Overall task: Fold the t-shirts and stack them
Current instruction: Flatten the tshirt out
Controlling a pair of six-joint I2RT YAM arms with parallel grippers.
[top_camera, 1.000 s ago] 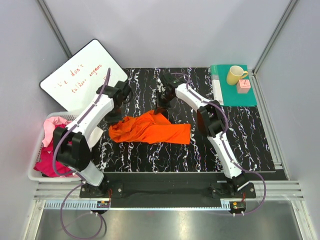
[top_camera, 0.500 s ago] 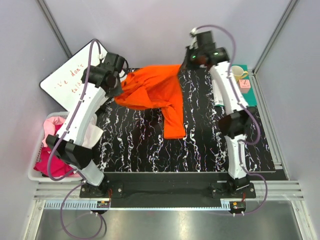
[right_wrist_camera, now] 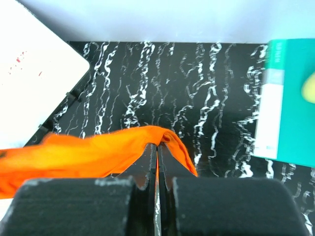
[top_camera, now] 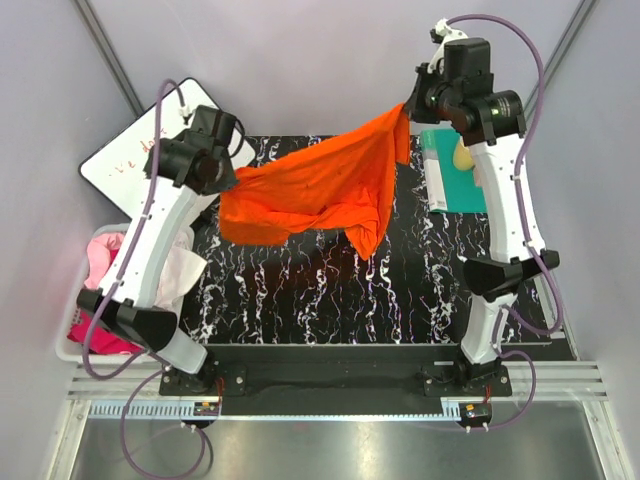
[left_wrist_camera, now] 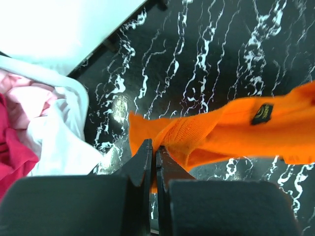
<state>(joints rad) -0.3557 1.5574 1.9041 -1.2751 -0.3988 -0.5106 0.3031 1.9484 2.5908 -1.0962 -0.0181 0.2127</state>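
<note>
Top external view: the orange t-shirt point(top_camera: 320, 190) is suspended above the black marbled table point(top_camera: 300, 300), stretched between both arms and hanging in loose folds, with one sleeve or corner drooping toward the table centre. The left gripper point(top_camera: 228, 172) holds the garment's left end near the whiteboard point(top_camera: 125, 165). The right gripper point(top_camera: 408, 105) holds the opposite end higher, at the far right, above the teal mat point(top_camera: 450, 185) and the yellow mug point(top_camera: 462, 155). A white basket point(top_camera: 62, 345) at the table's left edge contains the magenta t-shirt point(top_camera: 95, 330), the pale pink t-shirt point(top_camera: 105, 250) and a white garment, all crumpled. Left wrist view: the fingers of the left gripper point(left_wrist_camera: 153, 147) are pressed nearly together, pinching a bunched hem of the orange t-shirt point(left_wrist_camera: 231, 130), and a small dark label point(left_wrist_camera: 261, 113) faces the camera. The basket rim point(left_wrist_camera: 74, 93) and its pink contents lie below at left. Right wrist view: the fingers of the right gripper point(right_wrist_camera: 157, 147) are clamped tight on a thin edge of the orange t-shirt point(right_wrist_camera: 88, 155), which trails away to the left over the table. Task status, as judged from these views: the task is at an early stage. The first garment is lifted for spreading but is not laid flat, no fold is made, and no stack exists. Outstanding operations: lay the orange t-shirt flat, fold it, then process the garments in the basket and stack them all.
</note>
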